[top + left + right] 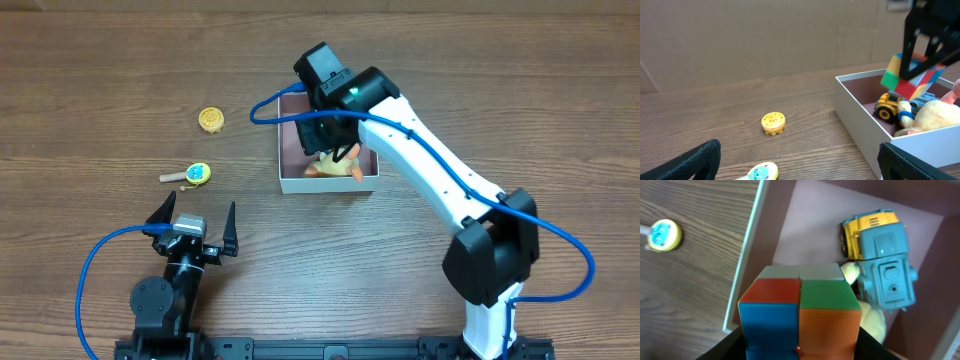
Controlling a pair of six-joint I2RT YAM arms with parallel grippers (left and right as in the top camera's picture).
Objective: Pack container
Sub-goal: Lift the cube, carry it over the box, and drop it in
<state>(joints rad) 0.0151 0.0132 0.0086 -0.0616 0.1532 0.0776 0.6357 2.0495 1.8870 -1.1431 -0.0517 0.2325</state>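
The container [329, 184] is a white-walled box with a maroon inside, at the table's middle. It also shows in the left wrist view [860, 107] and the right wrist view [790, 240]. My right gripper [325, 125] hangs over it, shut on a multicoloured cube [800, 310], also in the left wrist view [912, 75]. Inside lie a yellow and blue toy truck [877, 255] and a cream plush toy [935, 117]. My left gripper [193, 222] is open and empty near the front left. A yellow round toy [210, 120] and a blue-faced spoon toy [196, 174] lie on the table.
The wooden table [100, 80] stretches around the box. A cardboard wall [765, 35] stands behind the table. Blue cables run along both arms.
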